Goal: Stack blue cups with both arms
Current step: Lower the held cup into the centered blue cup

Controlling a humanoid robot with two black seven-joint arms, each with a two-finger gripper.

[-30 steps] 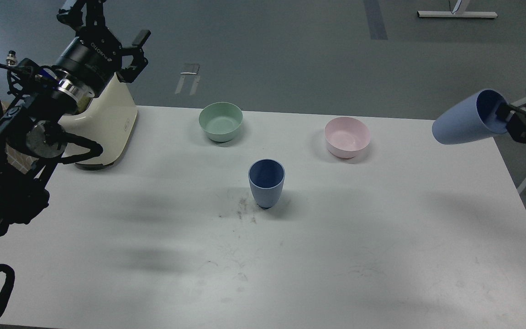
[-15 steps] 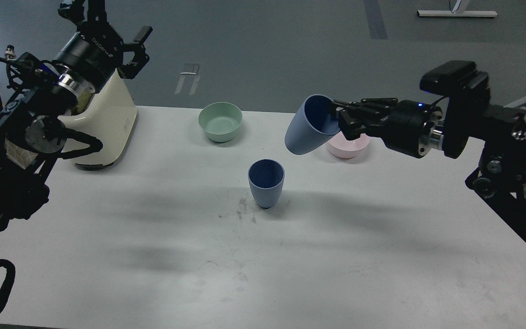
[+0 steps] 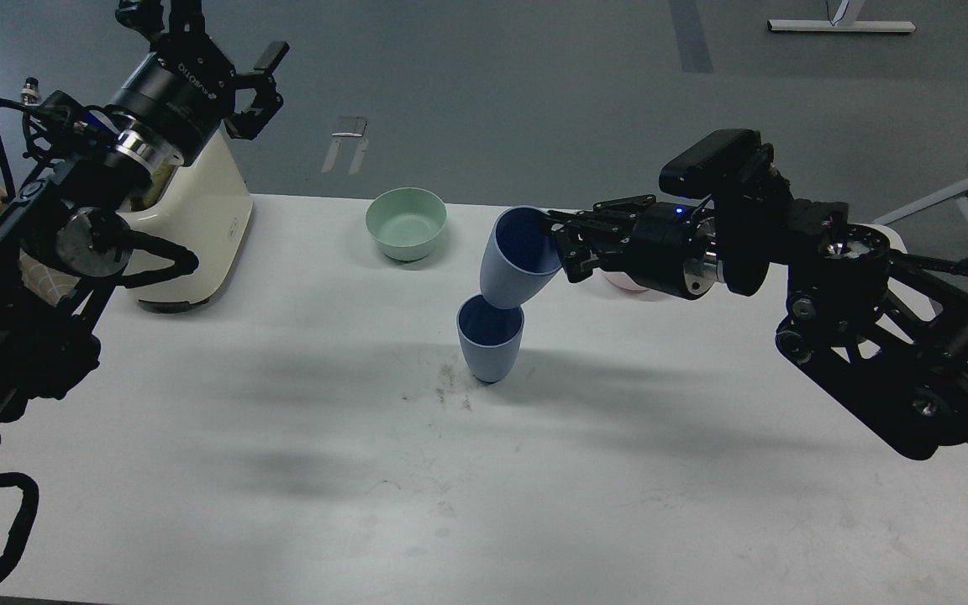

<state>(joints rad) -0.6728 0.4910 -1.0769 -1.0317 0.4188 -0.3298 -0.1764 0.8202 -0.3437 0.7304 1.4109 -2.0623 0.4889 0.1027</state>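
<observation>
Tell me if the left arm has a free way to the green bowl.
Probably yes: the left tool is raised, open and empty above the cream appliance, and bare table lies beside the green bowl.

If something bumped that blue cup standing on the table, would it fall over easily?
Probably yes. The standing blue cup narrows to a small base, so a sideways knock near its rim could tip it. It looks like thin matte plastic, likely light, stiff and unlikely to shatter. The right pincer holds the other blue cup tilted just above it.

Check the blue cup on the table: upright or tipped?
Upright. The lower cup stands on its narrow base, mouth up, on the table; the held cup hangs tilted over it in the right hand.
</observation>
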